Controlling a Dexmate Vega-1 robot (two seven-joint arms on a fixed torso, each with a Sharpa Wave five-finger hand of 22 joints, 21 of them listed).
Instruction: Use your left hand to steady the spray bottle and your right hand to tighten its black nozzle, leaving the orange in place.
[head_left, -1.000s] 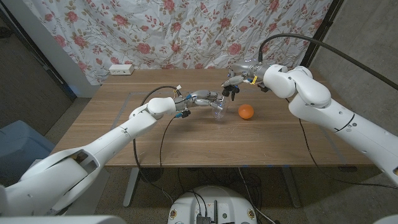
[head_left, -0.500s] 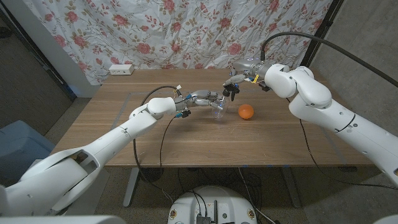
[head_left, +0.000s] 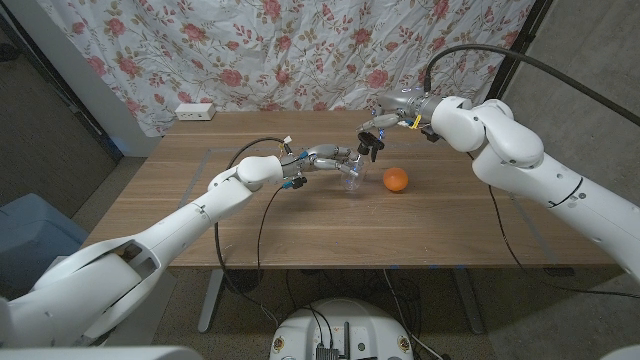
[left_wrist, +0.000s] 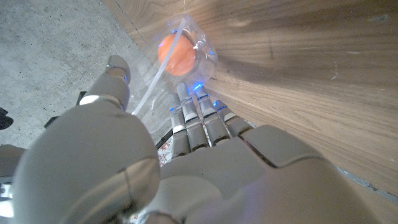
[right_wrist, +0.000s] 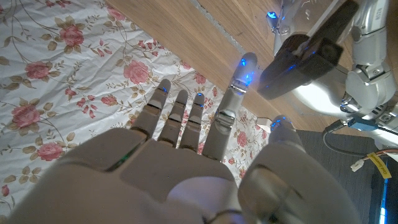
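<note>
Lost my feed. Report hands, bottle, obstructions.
Left hand holds the clear spray bottle, upright. Right hand at the black nozzle, grip unclear. Orange beside bottle, apart, not in the way.

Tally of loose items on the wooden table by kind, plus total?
Clear plastic spray bottle with black nozzle: 1
Round orange fruit: 1
White power strip at the table's far edge: 1
Total: 3
</note>
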